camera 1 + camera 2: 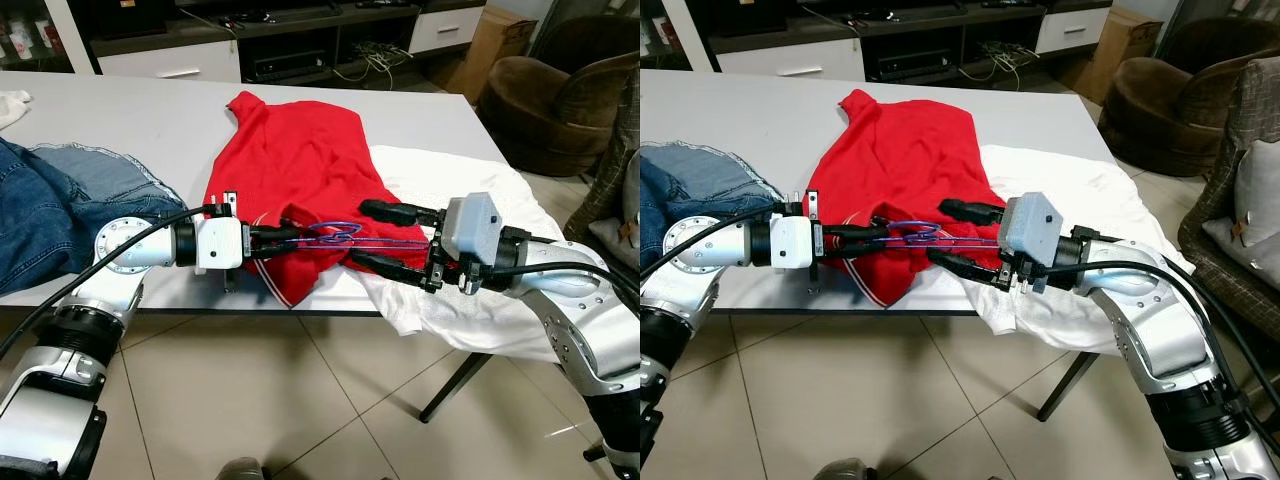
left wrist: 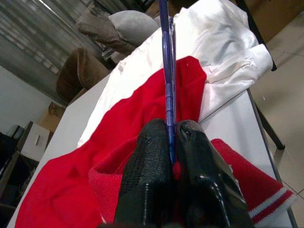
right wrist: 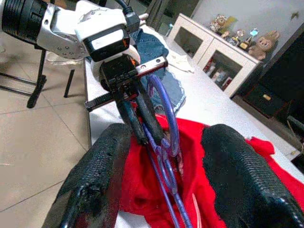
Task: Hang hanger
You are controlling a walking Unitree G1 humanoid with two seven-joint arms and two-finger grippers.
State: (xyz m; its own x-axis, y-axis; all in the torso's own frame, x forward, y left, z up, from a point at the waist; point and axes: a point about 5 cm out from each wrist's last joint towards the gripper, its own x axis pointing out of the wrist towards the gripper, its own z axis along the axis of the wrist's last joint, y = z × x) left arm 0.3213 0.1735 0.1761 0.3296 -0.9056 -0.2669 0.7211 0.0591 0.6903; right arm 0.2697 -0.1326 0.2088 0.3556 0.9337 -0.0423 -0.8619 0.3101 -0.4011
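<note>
Left eye view: left gripper (image 1: 285, 237) clamps the purple hanger (image 1: 345, 236) over the red shirt (image 1: 295, 160); right gripper (image 1: 372, 235) waits, fingers apart. Probably lifting it free comes next.

The purple hanger (image 1: 345, 238) is partly concealed: its arms run inside the red shirt (image 1: 290, 165), but its hook stands out clearly against the red shirt. In the left wrist view, the hanger wire disappears between the left gripper (image 2: 172, 142) fingers (image 2: 147, 175), and its far end is cut off by the frame edge. The white garment (image 1: 470, 250) hangs over the surface (image 1: 120, 120) edge beside the red shirt, hiding that corner. The jeans (image 1: 50, 200) are cut off at the frame edge.
</note>
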